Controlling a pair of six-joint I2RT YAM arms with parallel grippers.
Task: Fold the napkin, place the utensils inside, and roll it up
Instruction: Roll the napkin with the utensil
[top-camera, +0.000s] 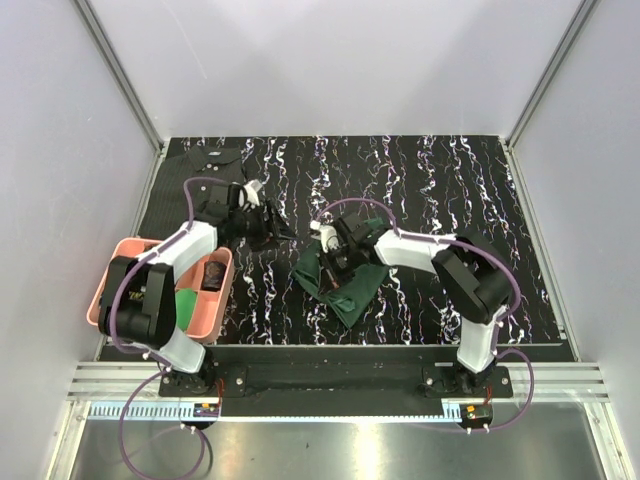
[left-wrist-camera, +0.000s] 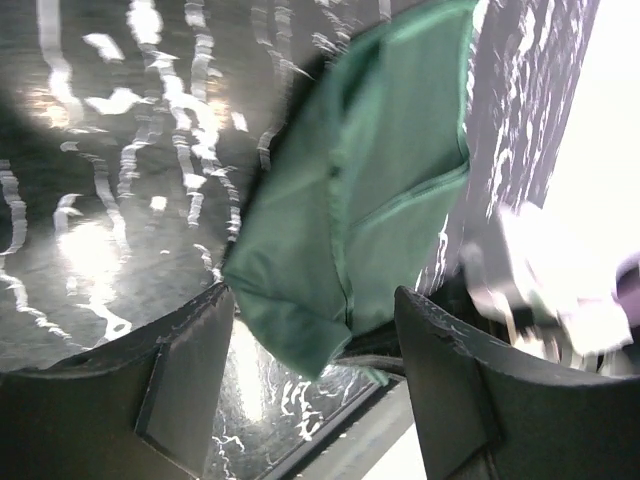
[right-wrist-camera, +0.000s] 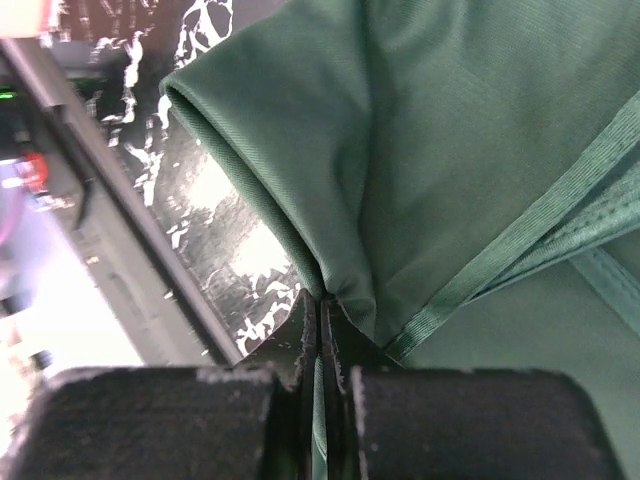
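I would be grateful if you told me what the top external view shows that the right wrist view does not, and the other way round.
Only the top external view shows most of the pink bin at the table's left side and the left end effector, which is apart from the napkin. Only the right wrist view shows the right end effector shut on a fold of the cloth, and the napkin's stitched hem close up. Both show the green napkin lying bunched on the black marbled mat.

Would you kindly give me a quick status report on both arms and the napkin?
Left gripper open, beside napkin. Right gripper shut on its fold. Napkin bunched, unrolled. Fork not seen.
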